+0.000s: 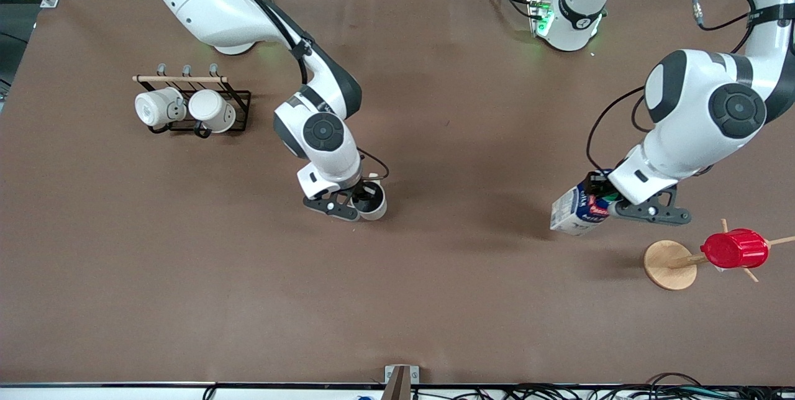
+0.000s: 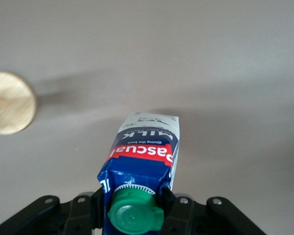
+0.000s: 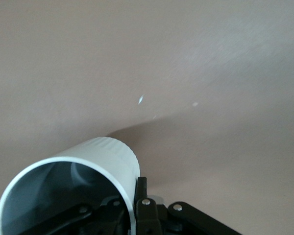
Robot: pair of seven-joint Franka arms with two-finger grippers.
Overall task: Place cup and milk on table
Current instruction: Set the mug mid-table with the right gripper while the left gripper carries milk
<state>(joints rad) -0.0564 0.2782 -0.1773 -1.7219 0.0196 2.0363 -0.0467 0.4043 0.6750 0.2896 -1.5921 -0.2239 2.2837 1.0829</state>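
My right gripper (image 1: 363,198) is shut on the rim of the cup (image 1: 372,202), a cream-white mug with a grey interior, low over the middle of the brown table (image 1: 435,300). In the right wrist view one finger is inside the cup (image 3: 105,156) and one outside, at the gripper (image 3: 130,208). My left gripper (image 1: 607,202) is shut on the top of the milk (image 1: 577,212), a blue and white carton held tilted over the table toward the left arm's end. The left wrist view shows the milk (image 2: 144,147) with its green cap between the jaws of the gripper (image 2: 134,208).
A black rack (image 1: 239,105) with two whiter mugs (image 1: 186,109) stands toward the right arm's end. A wooden stand with a round base (image 1: 667,265), also in the left wrist view (image 2: 7,110), carries a red ribbed cup (image 1: 734,249) close to the milk, nearer the front camera.
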